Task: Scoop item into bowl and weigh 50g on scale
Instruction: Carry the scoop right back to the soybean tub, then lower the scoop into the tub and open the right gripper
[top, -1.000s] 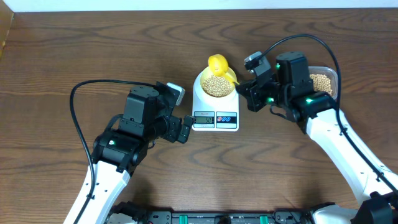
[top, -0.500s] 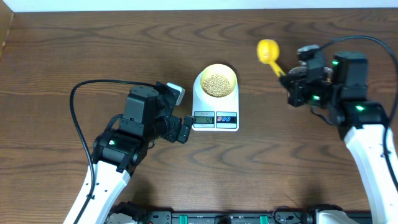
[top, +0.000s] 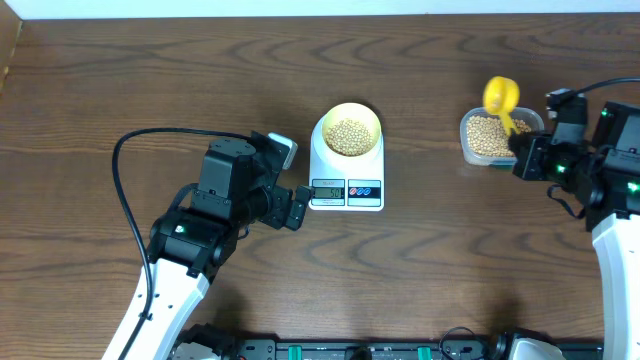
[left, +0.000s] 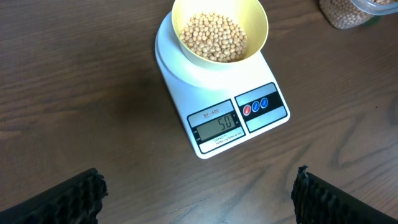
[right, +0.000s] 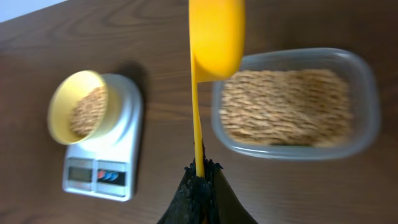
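two pairs: left jaws spread before scale (left: 180, 87), right jaws clamp scoop (right: 214, 31) above tub (right: 292, 149).

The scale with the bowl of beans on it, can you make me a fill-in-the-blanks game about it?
1. The small round pale-yellow bowl of tan beans sits on the white digital scale, whose display reads ____.
2. The scale's three round buttons are red and ____.
3. The right pincer grips the bright-yellow plastic scoop by its ____.
4. The left pincer is ____ and holds nothing.

Missing words: 50, blue, handle, open.
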